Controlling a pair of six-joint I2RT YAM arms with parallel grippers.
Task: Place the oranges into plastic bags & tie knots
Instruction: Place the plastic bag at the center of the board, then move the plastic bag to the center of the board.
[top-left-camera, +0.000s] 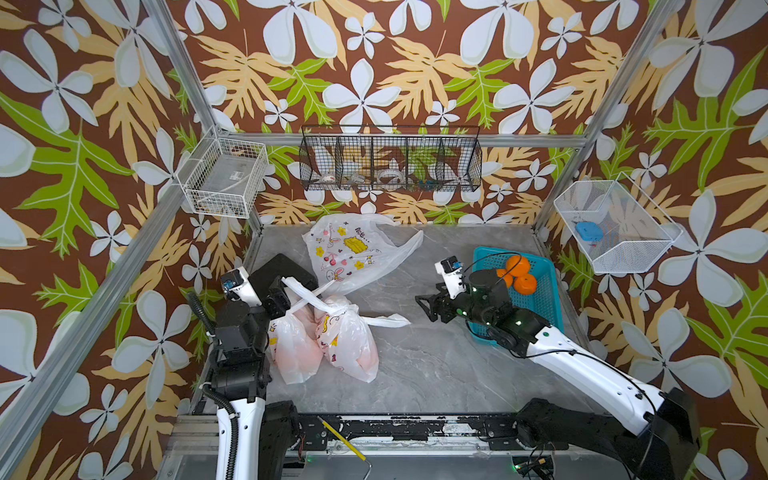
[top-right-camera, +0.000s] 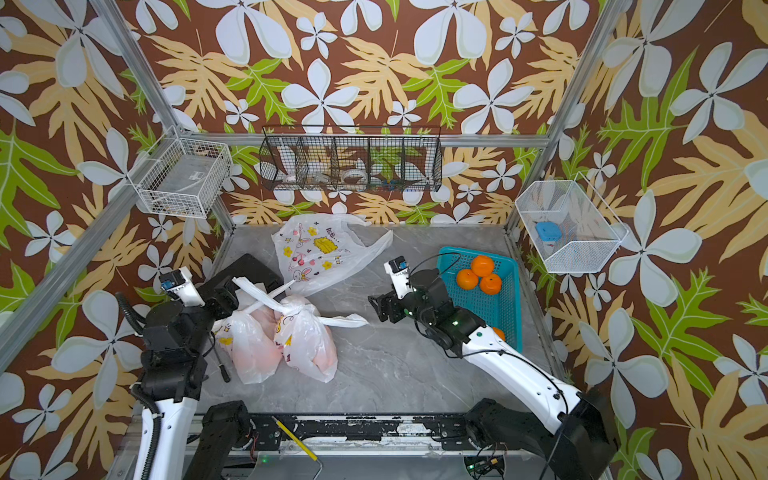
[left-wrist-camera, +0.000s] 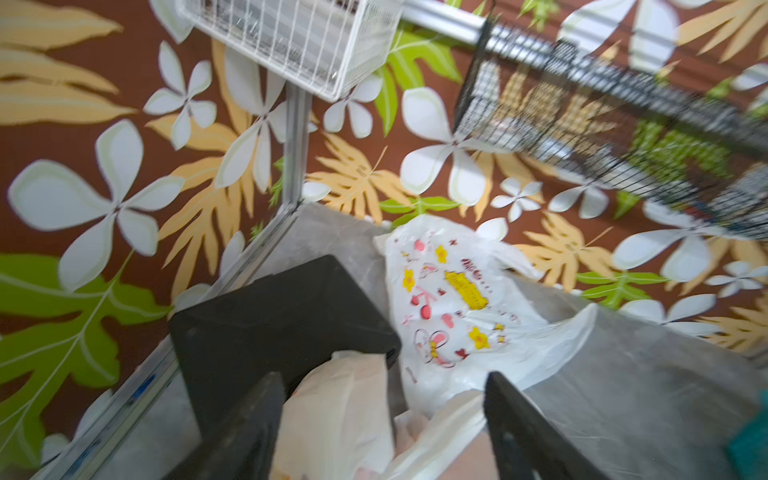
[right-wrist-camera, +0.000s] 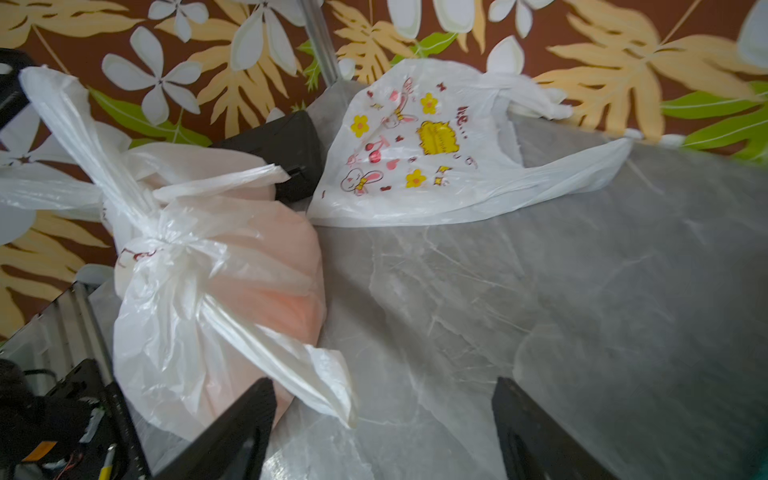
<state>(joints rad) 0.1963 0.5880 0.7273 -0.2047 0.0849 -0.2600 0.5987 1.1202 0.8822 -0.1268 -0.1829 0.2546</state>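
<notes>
Left gripper: its jaws stood wide apart. A loose white handle strip lay between them and was not pinched. It was well apart from the teal basket, on the far side of the filled bags.
Right gripper: it was also spread wide and held nothing. It hung over the bare table, just beside the basket's inner edge.
Knot: it was pulled tight on the filled bag nearer the basket, and one loose end trailed toward the basket.
Second filled bag: it touched the first on the side away from the basket, and orange showed faintly through the film. Its handles crossed near the left gripper (whether they were properly knotted could not be told).
Empty bag: it lay flat, printed side up, near the back wall and well apart from the basket.
Oranges: three sat in plain sight in the basket's far corner. A fourth peeked out from behind the right arm.
Step in hand: both grippers appeared to have let go once the tying was finished, so this was probably the gap between bags.
Next move: the empty bag likely needed to be fetched, dragged toward the basket and opened at the mouth. The thin film would want a pinch at the handle from one gripper while the other lifted the oranges across.
</notes>
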